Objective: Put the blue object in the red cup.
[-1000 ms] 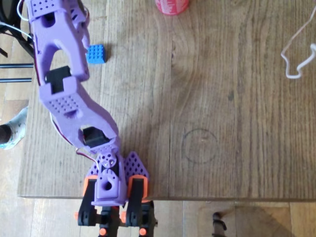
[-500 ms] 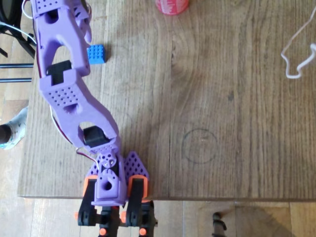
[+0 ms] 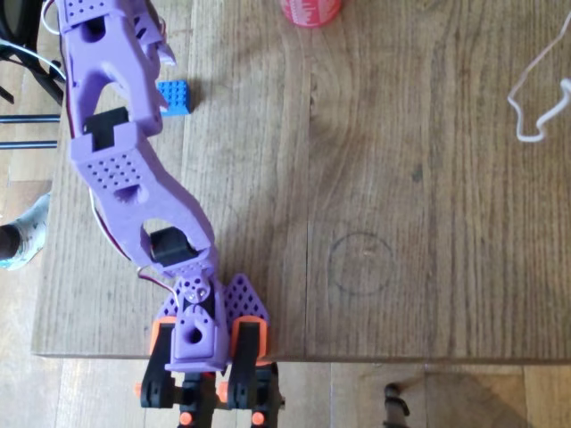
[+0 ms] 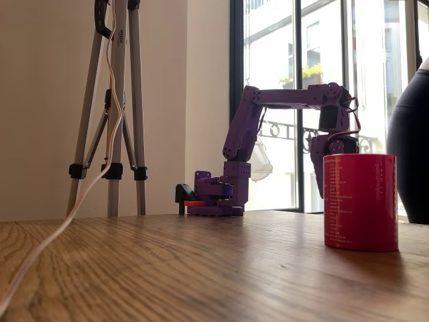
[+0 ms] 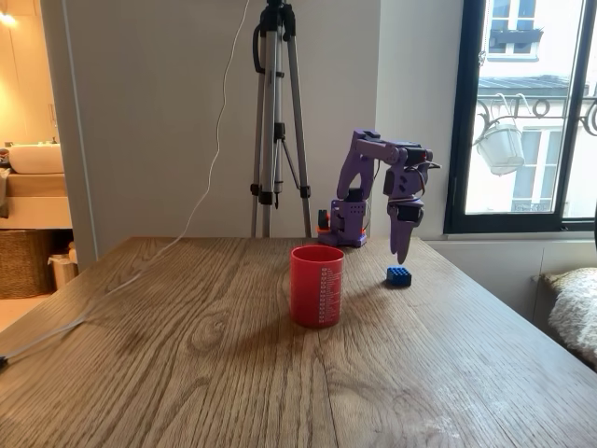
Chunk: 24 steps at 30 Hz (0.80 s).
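My purple 3D-printed two-finger gripper [image 5: 404, 254] hangs tips-down over the wooden table [image 3: 401, 223], w/ the small bright blue studded square block [image 5: 398, 276] lying flat on the tabletop just below and beside the tips. In that fixed view the fingertips stop short of the table, a little above the block's top and slightly to the right of it; no contact that I can see. In the overhead view the block [image 3: 174, 96] sits just right of my wrist/gripper body [image 3: 147, 40], its left edge right at the arm's outline, studs facing up. Fingers look close together, tapering to one point in the fixed view, but whether they're fully closed or a bit parted I can't tell; nothing is between them.

The round pinkish-red cup w/ white lettering on its side [image 5: 316, 285] stands upright on the table, well apart from the block: nearer the camera and to the left of it in that fixed view. In the overhead view only part of the cup [image 3: 311, 11] shows at the top edge, to the right of the block and farther from my base [image 3: 203, 343]. In a fixed view low on the table, the cup [image 4: 360, 201] is large in front, w/ my gripper [image 4: 320, 176] partly hidden behind its left side.
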### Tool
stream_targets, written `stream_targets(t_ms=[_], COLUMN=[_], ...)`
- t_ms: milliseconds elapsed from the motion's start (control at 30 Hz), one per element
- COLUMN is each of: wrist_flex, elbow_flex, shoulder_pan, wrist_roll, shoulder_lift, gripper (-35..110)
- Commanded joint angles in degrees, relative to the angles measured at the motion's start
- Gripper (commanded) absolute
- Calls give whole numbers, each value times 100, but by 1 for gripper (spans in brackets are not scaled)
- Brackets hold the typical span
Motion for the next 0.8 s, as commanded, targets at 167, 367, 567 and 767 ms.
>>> stream_targets(t_ms=[167,367,567,767], wrist_flex=[220,79,53,132], elbow_flex=[-387,-404,-422,-475], shoulder_pan=[-53,88,193,176], wrist_roll=[-290,-431,-519,-466], shoulder_lift=[-334,-677,-896,-1125], gripper=[48,47,46,46])
